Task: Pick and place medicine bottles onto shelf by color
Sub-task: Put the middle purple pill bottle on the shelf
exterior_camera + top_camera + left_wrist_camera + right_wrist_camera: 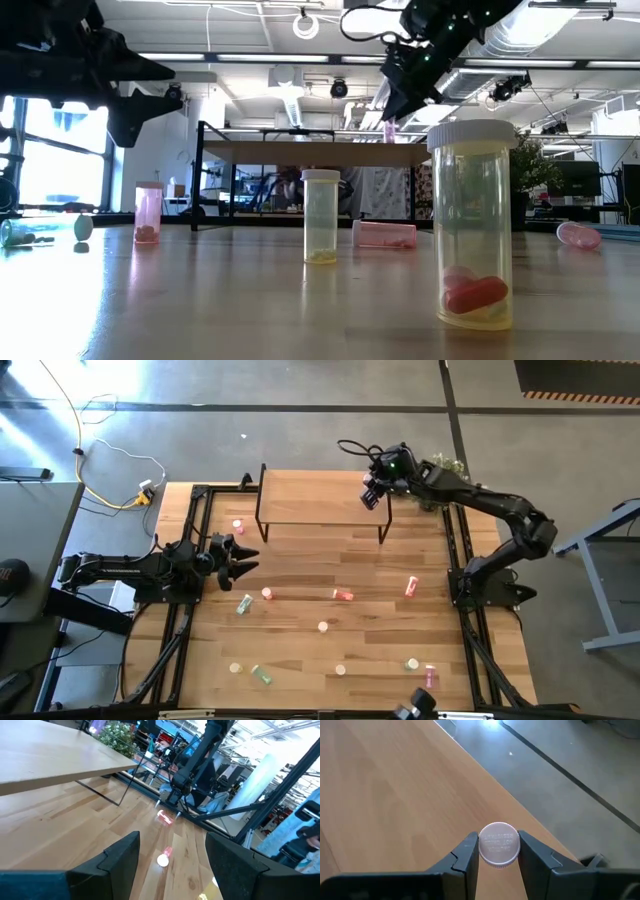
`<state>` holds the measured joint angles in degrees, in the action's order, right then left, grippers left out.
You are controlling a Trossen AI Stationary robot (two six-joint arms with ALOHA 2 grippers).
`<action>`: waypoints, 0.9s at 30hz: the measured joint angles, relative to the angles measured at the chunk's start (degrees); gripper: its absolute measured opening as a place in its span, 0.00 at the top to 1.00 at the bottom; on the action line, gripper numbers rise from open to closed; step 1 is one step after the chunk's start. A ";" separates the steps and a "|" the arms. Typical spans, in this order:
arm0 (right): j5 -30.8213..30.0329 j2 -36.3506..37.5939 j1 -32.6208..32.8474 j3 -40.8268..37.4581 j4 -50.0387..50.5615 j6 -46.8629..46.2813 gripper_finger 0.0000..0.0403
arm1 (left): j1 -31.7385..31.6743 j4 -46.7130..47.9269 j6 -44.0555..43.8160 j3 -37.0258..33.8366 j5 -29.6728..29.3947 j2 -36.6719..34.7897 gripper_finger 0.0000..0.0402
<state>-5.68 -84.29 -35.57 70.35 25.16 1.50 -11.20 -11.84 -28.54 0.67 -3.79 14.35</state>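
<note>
small capped bottles (342, 595) lie scattered across the tabletop, some upright, some tipped. a pink one (499, 844) hangs above the wooden shelf (310, 498) at 12 o'clock.

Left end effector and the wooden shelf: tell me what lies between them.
One small pink medicine bottle stands on the tabletop between the open left end effector and the light wooden shelf with black legs; the high view shows it.
</note>
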 joint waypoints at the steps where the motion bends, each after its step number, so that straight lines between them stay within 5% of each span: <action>1: -0.05 -0.46 -0.08 -0.01 -0.01 0.02 0.75 | -0.01 0.00 0.01 0.00 -0.09 0.00 0.46; 27: 1.21 -2.45 -1.58 -0.02 -0.93 -1.57 0.75 | -0.02 0.00 -1.30 0.00 -0.09 0.00 0.46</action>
<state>-4.47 -86.74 -37.15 70.32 24.23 -0.08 -11.22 -11.84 -29.85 0.67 -3.88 14.35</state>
